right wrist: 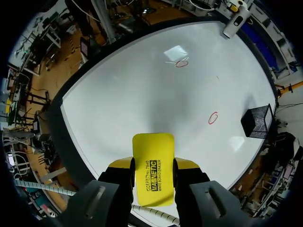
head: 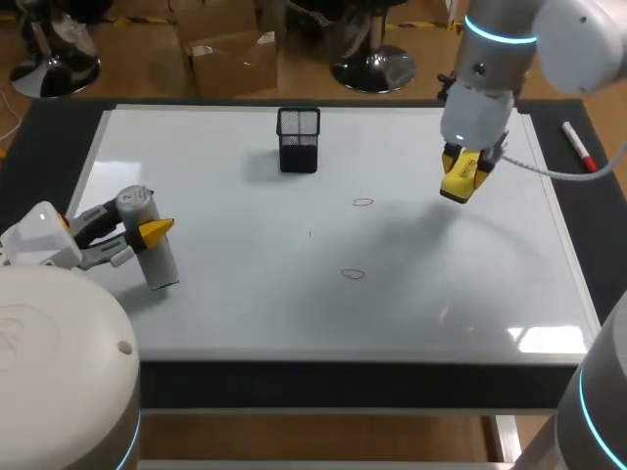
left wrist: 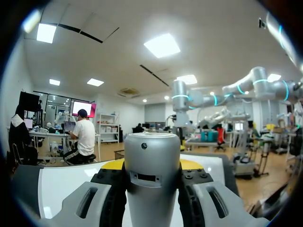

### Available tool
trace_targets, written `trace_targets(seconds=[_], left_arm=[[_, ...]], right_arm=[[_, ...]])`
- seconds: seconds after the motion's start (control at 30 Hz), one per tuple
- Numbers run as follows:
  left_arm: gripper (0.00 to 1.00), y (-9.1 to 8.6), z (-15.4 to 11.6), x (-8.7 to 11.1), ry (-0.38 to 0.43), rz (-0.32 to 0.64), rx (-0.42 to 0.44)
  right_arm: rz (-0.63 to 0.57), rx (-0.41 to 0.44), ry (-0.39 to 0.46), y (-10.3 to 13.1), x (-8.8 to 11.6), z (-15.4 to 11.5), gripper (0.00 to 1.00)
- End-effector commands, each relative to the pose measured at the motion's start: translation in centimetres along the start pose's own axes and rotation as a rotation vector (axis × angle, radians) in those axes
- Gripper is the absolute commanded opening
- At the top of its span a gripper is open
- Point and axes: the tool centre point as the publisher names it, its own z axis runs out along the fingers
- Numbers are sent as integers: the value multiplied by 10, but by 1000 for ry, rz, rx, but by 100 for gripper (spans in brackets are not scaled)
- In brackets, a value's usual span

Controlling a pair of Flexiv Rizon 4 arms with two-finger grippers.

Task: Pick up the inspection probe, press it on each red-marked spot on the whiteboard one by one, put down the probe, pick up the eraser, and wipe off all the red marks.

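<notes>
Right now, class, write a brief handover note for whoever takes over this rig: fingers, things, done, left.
Left gripper: fingers shut on the probe, upright on the whiteboard, left side.
Right gripper: fingers shut on the eraser, above the board's right side.
Done: eraser picked up.
Left: release the probe, wipe the far red mark and near red mark. Probing cannot be confirmed.
</notes>
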Motion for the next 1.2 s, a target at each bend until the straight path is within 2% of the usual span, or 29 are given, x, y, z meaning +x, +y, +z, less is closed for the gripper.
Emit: trace_targets(seconds=[0.03,0.43,0.87,1.2], left_arm=[[0,-1,1,0,-2,1,0],[0,-1,1,0,-2,1,0],[0,-1,1,0,-2,1,0],[0,-1,1,0,-2,1,0]], right_arm=[[0,1,9,-1,-1,-1,0],[-4,-7,12,0,-5,4,0],[60,0,26,-22,25,8,0],[81,-4,13,-26,31,10,0]])
